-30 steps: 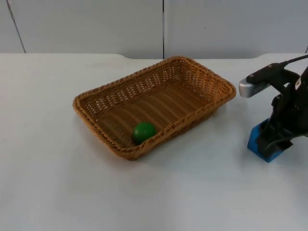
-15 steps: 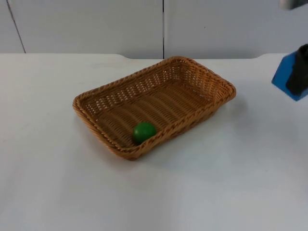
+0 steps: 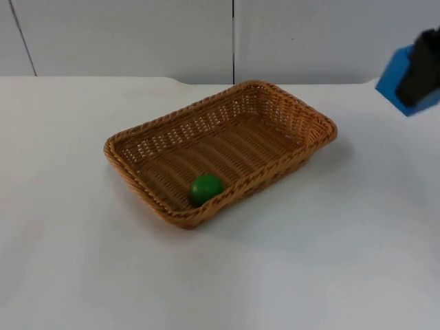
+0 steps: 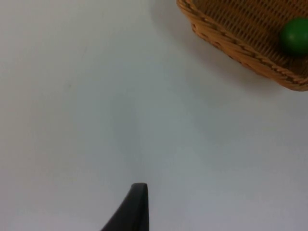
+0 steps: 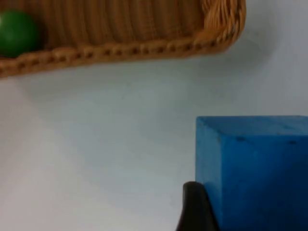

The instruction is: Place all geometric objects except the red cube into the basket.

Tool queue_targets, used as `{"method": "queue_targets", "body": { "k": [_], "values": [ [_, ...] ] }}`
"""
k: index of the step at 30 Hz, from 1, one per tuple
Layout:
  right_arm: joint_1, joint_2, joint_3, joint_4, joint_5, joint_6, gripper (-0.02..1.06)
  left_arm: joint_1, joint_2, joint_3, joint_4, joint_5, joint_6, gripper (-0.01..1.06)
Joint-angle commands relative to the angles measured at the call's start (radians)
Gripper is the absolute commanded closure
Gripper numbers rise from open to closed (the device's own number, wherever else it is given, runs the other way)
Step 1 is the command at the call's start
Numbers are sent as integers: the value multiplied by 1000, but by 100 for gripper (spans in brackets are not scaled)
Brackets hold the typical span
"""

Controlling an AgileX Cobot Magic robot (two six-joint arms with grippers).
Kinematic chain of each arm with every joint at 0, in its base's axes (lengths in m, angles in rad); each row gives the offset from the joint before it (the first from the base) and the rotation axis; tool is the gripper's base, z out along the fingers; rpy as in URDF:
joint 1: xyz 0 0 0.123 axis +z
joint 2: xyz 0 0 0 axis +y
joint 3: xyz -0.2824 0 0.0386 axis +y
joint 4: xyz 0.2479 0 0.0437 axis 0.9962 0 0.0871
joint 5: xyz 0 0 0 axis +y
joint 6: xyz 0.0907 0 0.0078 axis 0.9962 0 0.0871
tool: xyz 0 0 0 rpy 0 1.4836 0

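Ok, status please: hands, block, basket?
Right hand shut on blue block, raised right of basket. Left hand waits over table. Green ball in basket. Path clear.

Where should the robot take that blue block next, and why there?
Probably toward the basket, until the block hangs over its open middle. The right gripper holds the blue block up in the air, off to the side of the basket, not above it. Only the green ball lies inside. The left gripper waits over bare table beside the basket.
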Motion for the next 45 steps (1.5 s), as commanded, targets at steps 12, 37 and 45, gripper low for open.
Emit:
{"method": "queue_targets", "body": {
  "k": [12,37,45],
  "values": [
    [179,379,-466,-56,60,-20,104,-7,-5,3,-24,-3,-8,0],
    [203,732,-637,-47,-28,-20,39,-7,-5,3,-34,-2,-8,0],
    [203,603,-637,-47,-9,-20,26,-7,-5,3,-34,-3,-8,0]
  ]
}}
